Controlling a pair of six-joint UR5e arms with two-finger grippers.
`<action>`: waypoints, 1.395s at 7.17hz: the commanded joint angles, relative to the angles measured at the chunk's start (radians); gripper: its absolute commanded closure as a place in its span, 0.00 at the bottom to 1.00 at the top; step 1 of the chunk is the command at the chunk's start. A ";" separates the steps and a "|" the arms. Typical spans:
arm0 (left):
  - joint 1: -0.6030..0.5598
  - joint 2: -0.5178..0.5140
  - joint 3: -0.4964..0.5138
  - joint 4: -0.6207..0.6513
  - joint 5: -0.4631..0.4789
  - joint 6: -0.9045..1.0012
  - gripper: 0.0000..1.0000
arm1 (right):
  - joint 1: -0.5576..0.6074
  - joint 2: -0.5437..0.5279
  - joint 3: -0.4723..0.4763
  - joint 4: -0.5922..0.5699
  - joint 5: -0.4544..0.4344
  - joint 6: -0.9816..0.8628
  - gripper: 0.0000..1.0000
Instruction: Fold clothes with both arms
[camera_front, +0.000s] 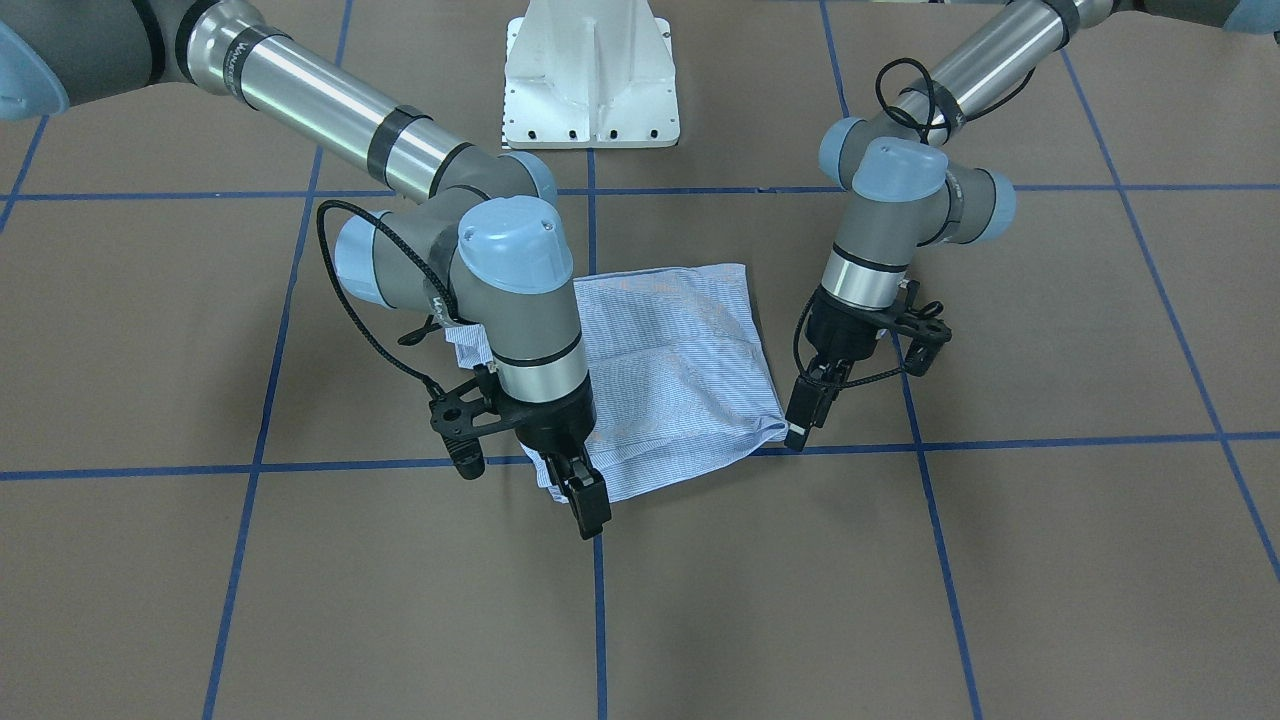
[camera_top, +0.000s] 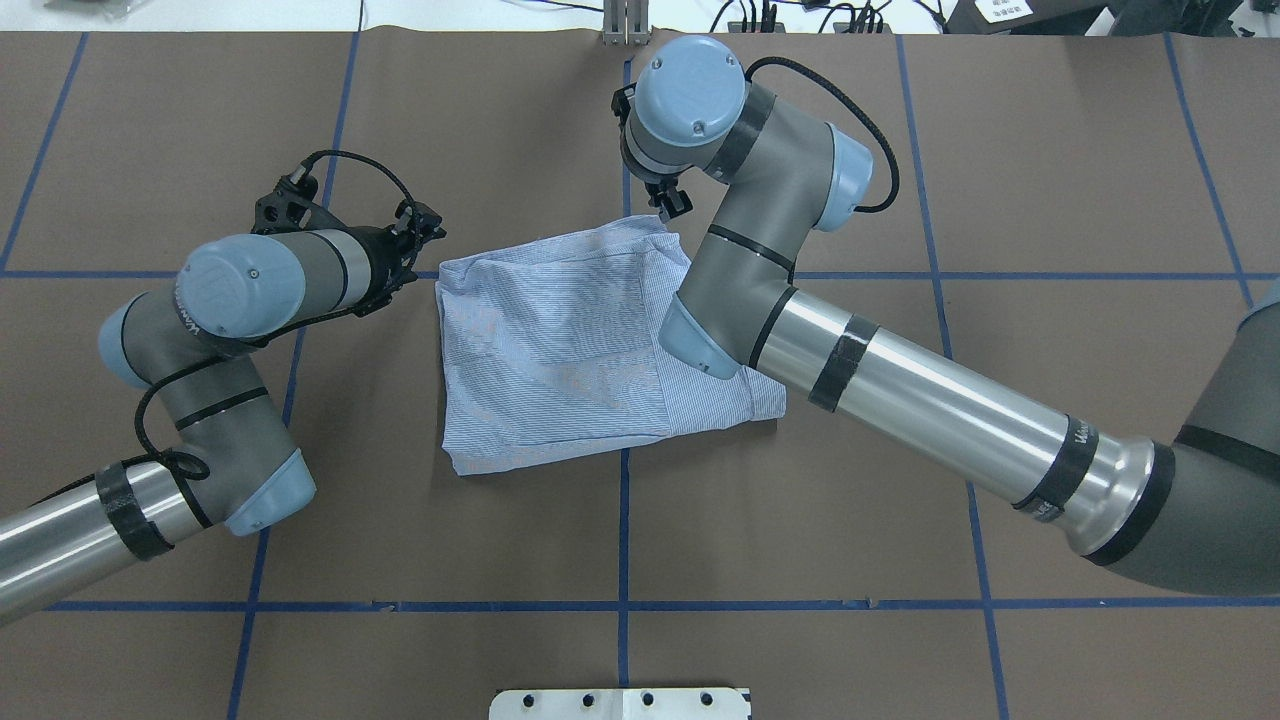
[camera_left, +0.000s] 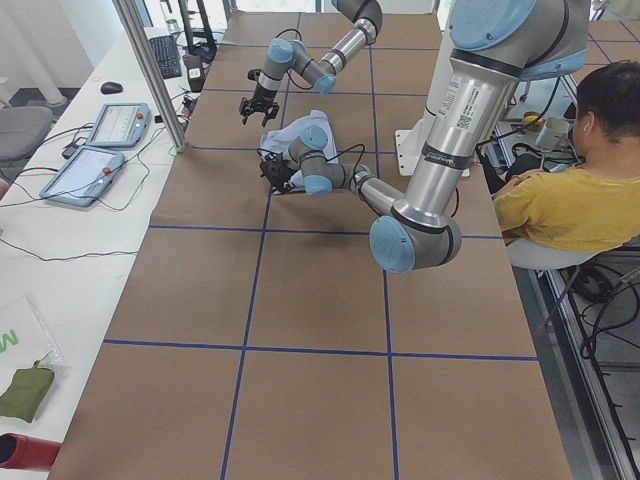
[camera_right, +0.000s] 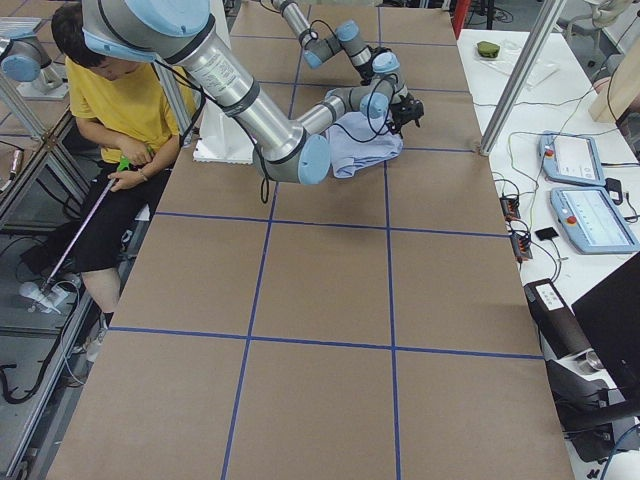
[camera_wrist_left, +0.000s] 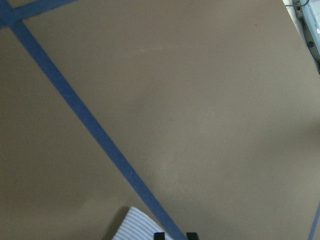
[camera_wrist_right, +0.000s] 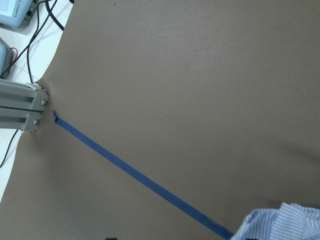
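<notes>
Currently the folded shirt (camera_front: 680, 370), on the surface (camera_front: 1050, 560), is being flanked by left hand (camera_front: 797, 430) and right hand (camera_front: 590, 508); neither clamps it. A snagged corner could be dragged, undoing folds.

Silver-grey tubular arms (camera_top: 930, 400), light blue joint caps (camera_top: 690, 90), looped black cables (camera_top: 895, 180).

right arm's ring (camera_top: 1082, 432): dark lettering runs along it, too small to read.
left arm's wrist joint (camera_top: 190, 300): dark lettering, not legible.
left arm's tube (camera_left: 462, 100): printed strip, unreadable.
clear bag (camera_left: 10, 345): part of a green letter, cut off by the picture's edge.
</notes>
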 joint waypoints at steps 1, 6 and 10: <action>-0.065 0.001 -0.001 -0.011 -0.080 0.125 0.29 | 0.036 -0.032 0.004 -0.001 0.056 -0.156 0.00; -0.295 0.191 -0.106 -0.012 -0.437 1.031 0.00 | 0.400 -0.487 0.247 -0.006 0.538 -1.066 0.00; -0.620 0.363 -0.078 0.021 -0.738 1.761 0.00 | 0.703 -0.700 0.235 -0.233 0.628 -2.020 0.00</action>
